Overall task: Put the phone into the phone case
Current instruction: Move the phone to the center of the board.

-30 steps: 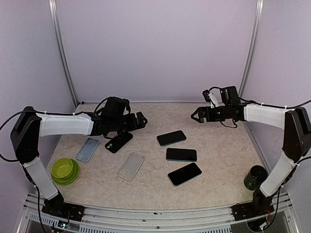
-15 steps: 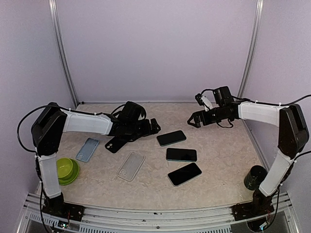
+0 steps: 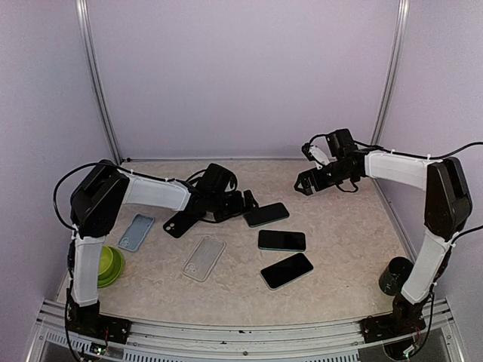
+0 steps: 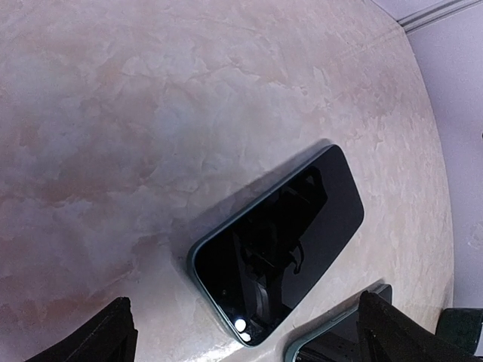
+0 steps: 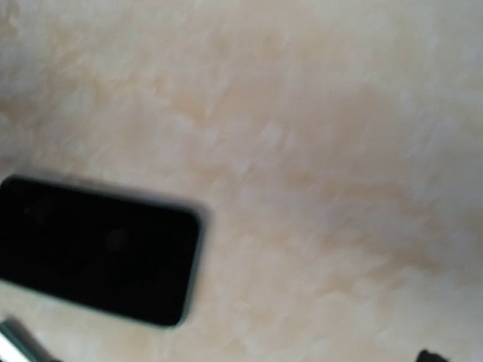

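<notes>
Three dark phones lie screen-up at mid-table: the far phone (image 3: pixel 266 214), a middle phone (image 3: pixel 281 240) and a near phone (image 3: pixel 286 270). To their left lie a black case (image 3: pixel 184 221), a grey-blue case (image 3: pixel 136 231) and a clear case (image 3: pixel 204 258). My left gripper (image 3: pixel 246 202) is open just left of the far phone (image 4: pixel 279 253), which lies between and ahead of its fingertips (image 4: pixel 113 332). My right gripper (image 3: pixel 302 183) hovers open up and to the right of that phone (image 5: pixel 94 249), holding nothing; its view is blurred.
A green bowl (image 3: pixel 106 265) sits at the near left by the left arm. A dark cup (image 3: pixel 395 275) stands at the near right. Walls close the table's back and sides. A corner of the middle phone (image 4: pixel 332 343) shows in the left wrist view.
My left gripper has swept right, past the black case, up to the far phone's left end. The right gripper has drifted slightly left and back. Both stay open.
</notes>
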Tool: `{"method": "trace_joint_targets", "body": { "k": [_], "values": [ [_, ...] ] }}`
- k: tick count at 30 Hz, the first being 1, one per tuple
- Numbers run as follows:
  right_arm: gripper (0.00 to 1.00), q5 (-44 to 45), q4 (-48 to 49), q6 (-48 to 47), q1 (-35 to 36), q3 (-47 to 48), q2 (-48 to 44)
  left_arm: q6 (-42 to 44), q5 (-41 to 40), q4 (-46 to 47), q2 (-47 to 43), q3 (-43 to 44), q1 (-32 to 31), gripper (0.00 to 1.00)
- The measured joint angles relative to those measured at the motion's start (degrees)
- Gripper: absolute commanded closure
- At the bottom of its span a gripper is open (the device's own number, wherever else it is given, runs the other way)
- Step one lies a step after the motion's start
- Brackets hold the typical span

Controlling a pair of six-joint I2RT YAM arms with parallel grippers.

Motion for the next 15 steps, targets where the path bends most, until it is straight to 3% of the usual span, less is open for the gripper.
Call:
{"method": "trace_joint_targets", "body": {
  "k": [9, 15],
  "values": [
    [0.0, 1.49, -2.56, -8.07, 0.0, 3.08, 0.22, -0.68, 2.25, 0.92, 2.27, 1.77, -0.07, 0.01],
    [0.0, 0.46, -1.01, -18.25, 0.02, 0.96, -0.07, -1.36, 3.56, 1.38, 3.98, 3.69, -0.15, 0.01]
  ]
}}
